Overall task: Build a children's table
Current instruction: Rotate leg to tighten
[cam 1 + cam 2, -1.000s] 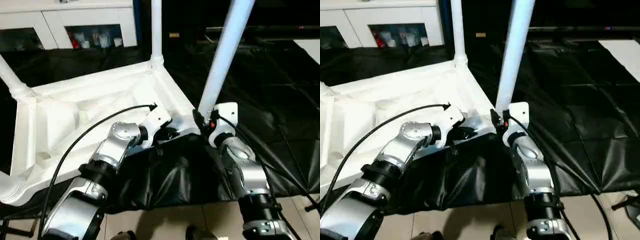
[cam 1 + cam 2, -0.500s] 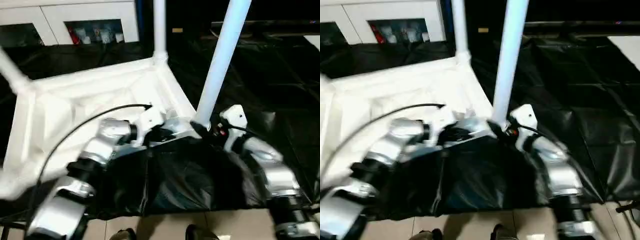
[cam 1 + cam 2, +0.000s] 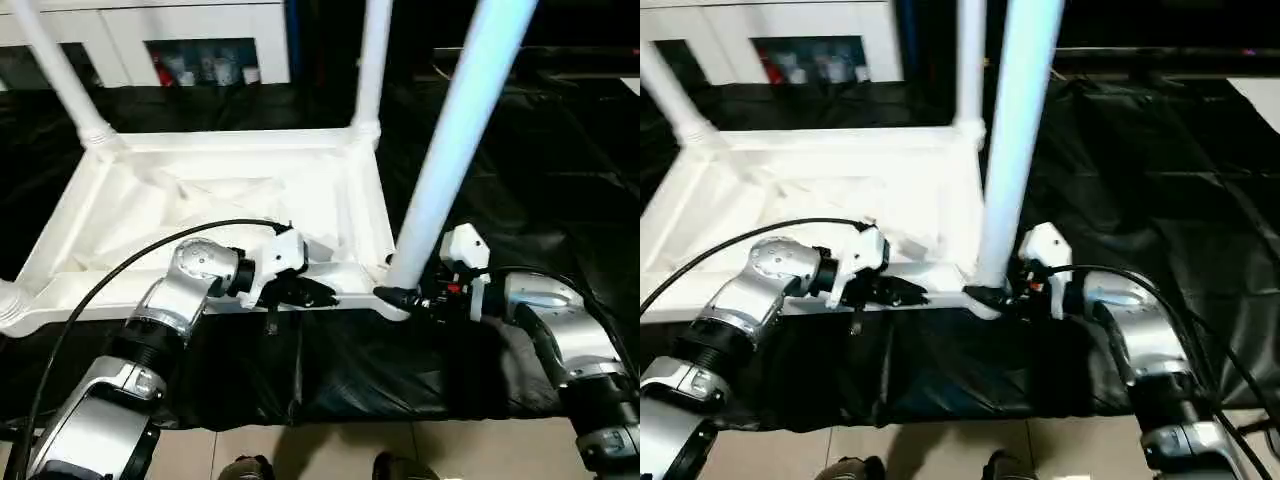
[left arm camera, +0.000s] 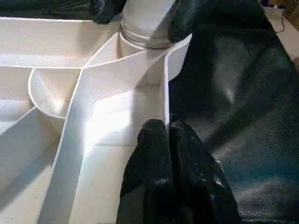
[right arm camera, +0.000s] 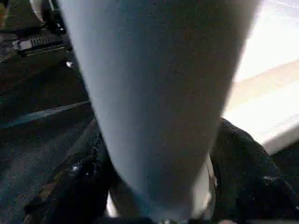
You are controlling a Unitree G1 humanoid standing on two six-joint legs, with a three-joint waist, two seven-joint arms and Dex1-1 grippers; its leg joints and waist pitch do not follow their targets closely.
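My left arm reaches forward, forearm angled in toward the tabletop (image 3: 210, 210), which lies ribbed side up on black sheeting (image 3: 560, 180). My left gripper (image 4: 164, 127) is at the tabletop's near rim wall, fingers (image 4: 154, 154) pressed together, clamping that thin wall. My right arm bends in from the other side; the right gripper (image 3: 392, 297) has its fingers (image 5: 74, 186) on either side of the near leg (image 3: 450, 150), at its base in the corner socket beside the left gripper.

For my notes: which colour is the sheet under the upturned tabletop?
Black, slightly glossy sheet; it shows best in the left eye view.
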